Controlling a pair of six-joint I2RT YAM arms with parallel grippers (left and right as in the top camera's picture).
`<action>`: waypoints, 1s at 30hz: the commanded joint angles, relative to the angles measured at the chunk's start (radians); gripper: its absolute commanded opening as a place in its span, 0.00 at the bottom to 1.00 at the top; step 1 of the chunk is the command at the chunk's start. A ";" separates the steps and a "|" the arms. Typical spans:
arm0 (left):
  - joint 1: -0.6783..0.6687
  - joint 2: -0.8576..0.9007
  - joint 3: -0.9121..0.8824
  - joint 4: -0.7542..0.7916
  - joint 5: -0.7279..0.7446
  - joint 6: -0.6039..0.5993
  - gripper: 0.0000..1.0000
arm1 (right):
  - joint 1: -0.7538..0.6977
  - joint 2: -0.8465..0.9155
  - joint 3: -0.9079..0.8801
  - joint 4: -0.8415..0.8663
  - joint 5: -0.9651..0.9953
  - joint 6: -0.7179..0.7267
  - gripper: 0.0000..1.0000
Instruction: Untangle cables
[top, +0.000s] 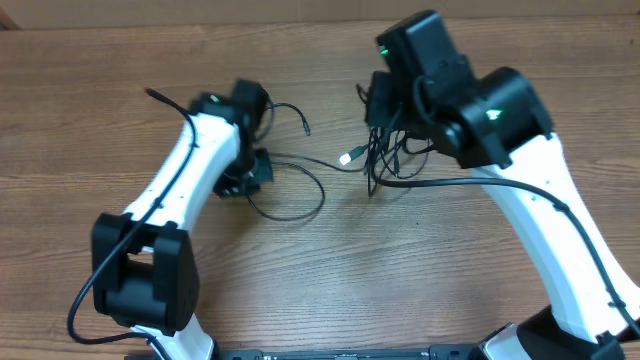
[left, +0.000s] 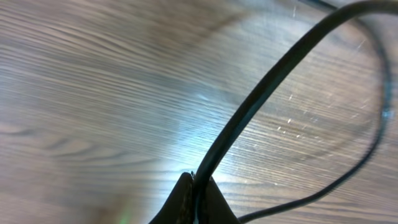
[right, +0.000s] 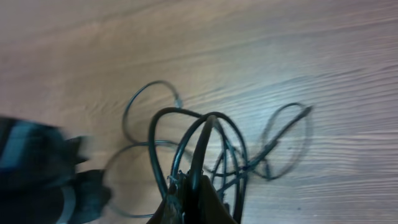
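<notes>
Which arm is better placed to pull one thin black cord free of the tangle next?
Left, probably. The left gripper is shut on a single thin black cord, while the right gripper pinches the knotted bunch of black cords and can anchor it.

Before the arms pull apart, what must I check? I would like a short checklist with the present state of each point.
1. Left gripper shut on one cable: ok.
2. Right gripper shut on the bundle: ok.
3. Cable has slack lying on the table: ok.
4. Bundle loops separated: not ok, they cross one another.
5. White plug free of the bundle: cannot tell.
</notes>
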 joint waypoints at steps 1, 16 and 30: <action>0.055 -0.067 0.148 -0.066 -0.030 0.004 0.04 | -0.054 -0.093 0.012 0.002 0.039 0.004 0.04; 0.194 -0.476 0.415 -0.146 -0.069 0.005 0.04 | -0.170 -0.104 0.012 -0.098 0.036 0.004 0.04; 0.194 -0.690 0.415 -0.147 -0.397 -0.097 0.04 | -0.171 -0.103 0.010 -0.146 0.198 0.004 0.04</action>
